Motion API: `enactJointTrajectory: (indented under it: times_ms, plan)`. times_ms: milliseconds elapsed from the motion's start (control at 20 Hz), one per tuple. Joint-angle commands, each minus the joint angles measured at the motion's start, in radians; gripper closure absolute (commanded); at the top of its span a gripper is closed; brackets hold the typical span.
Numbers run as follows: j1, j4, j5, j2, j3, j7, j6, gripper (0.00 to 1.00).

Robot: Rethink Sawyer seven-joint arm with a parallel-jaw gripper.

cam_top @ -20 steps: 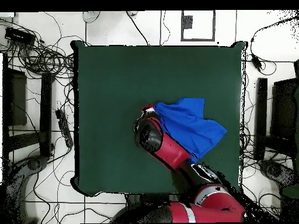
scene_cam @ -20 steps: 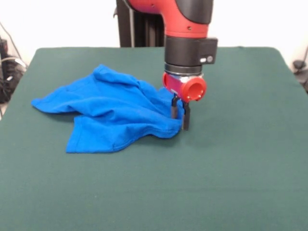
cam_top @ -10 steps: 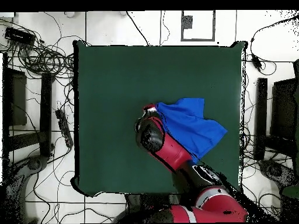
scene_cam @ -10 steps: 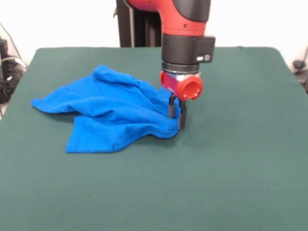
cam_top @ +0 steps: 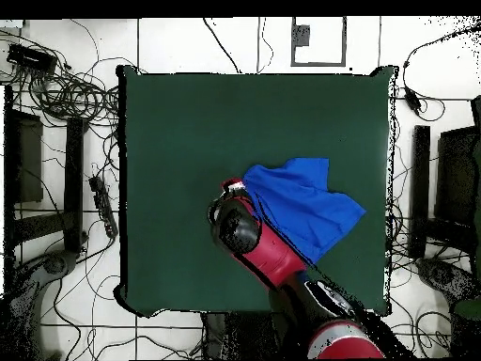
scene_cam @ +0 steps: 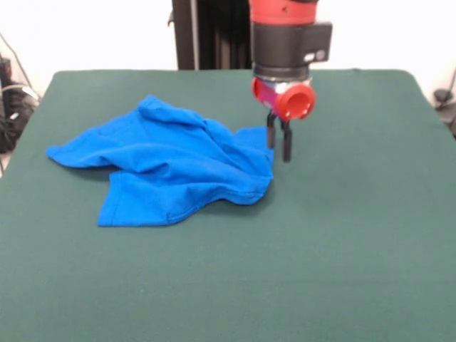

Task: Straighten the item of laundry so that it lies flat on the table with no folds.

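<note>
While your gripper [scene_cam: 279, 144] hangs raised, the T-shirt [scene_cam: 167, 165] lies crumpled.
Jaws nearly together, empty, just beside its edge.

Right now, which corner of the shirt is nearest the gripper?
The shirt's right-hand corner in the front view, just beside the gripper; the other corners lie far left.

Robotics laboratory: green felt-covered table [cam_top: 188, 141] on tiled floor [cam_top: 178, 42], loose cable bundles [cam_top: 66, 94] and equipment racks [cam_top: 23, 160] around it

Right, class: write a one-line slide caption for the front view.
Sawyer gripper hovers beside a crumpled blue T-shirt on the green table.
</note>
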Motion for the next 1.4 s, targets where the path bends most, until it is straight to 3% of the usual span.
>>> enactJointTrajectory:
  times_ms: [50,300,650,900,1150,1400]
  plan:
    - [0.059,0.129,0.114,-0.139,0.016,0.297,0.228,0.00]
    - [0.064,0.184,0.179,-0.155,0.048,0.376,0.268,0.00]
    - [0.102,0.162,0.167,-0.087,-0.099,0.284,0.328,0.00]
    - [0.110,0.126,0.182,-0.029,-0.123,0.291,0.322,0.00]
    - [0.173,0.067,0.224,0.028,-0.194,0.326,0.375,0.00]
    - [0.110,0.065,0.273,0.099,-0.092,0.340,0.253,0.00]
